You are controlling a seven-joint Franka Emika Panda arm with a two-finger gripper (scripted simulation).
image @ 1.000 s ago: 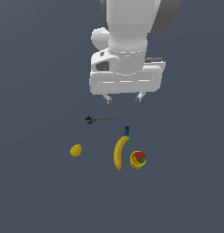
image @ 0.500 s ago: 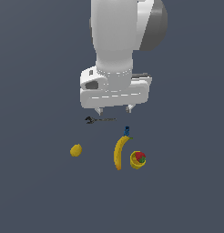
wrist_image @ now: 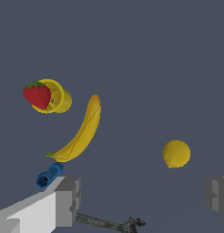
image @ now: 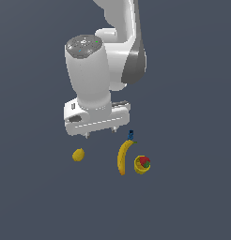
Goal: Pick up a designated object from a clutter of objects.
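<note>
No edge or corner of the dark grey surface (image: 192, 201) shows in either view, so places are given against the other things. Nearest in the exterior view lie one yellow cup (image: 142, 165) with one red strawberry (image: 144, 161) in it, and just beside it, toward the exterior view's left, one banana (image: 123, 157). The cup stands upright, mouth up. One lemon (image: 78, 154) sits alone, well apart from the banana toward the exterior view's left, with bare surface all around it and a wide clear lane between it and the banana. Farther back, one small blue piece (image: 131, 134) rests just past the banana's stem end. One thin dark wrench-like tool (wrist_image: 109, 223) shows only in the wrist view, between the fingers but well below them; in the exterior view the arm hides it.

The arm (image: 96, 70) hangs from above with its wrist tilted at a slant. The gripper (image: 99, 133) is still well above the surface, behind the lemon and banana, nearer the lemon. Its jaws stand wide apart with nothing between the fingers (wrist_image: 68, 200), and it touches no object.
</note>
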